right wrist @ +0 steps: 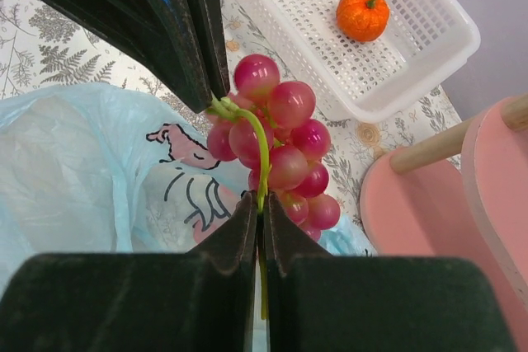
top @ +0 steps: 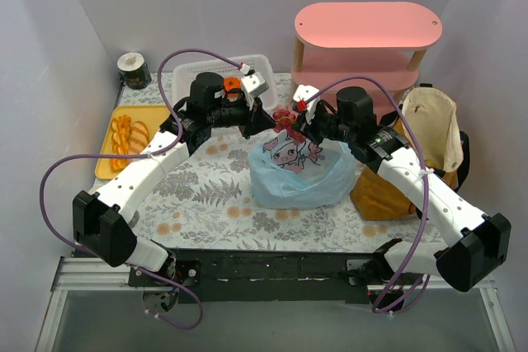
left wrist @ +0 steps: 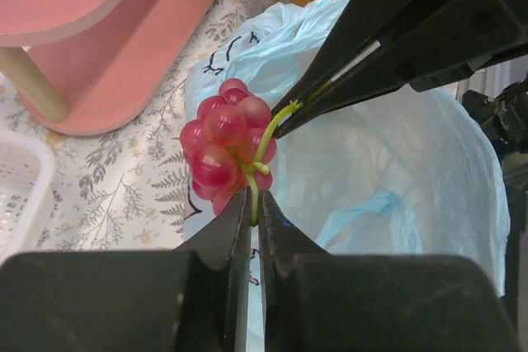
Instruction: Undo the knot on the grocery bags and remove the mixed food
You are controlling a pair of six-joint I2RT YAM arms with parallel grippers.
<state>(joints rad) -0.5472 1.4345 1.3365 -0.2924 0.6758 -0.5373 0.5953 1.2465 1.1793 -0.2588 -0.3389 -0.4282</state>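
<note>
Table [top: 206, 204] has grey leaf-and-flower cloth. Plain white walls all round. Pink shelf [top: 367, 39] at back. Yellow tray [top: 106, 169] on left with pastry slices [top: 129, 135]. White basket [right wrist: 429, 72] holds one small orange fruit [right wrist: 362, 14]. Brown tote [top: 429, 138] on right. Pale blue bag [top: 301, 175] in middle, mouth open, cartoon face on side. Grapes [left wrist: 223, 150] round, shiny, red-purple, on green stem [left wrist: 266, 142], held up over blue bag. Left gripper [left wrist: 252, 202] pressed together, pinching stem. Right gripper [right wrist: 260, 204] pinching stem too.
</note>
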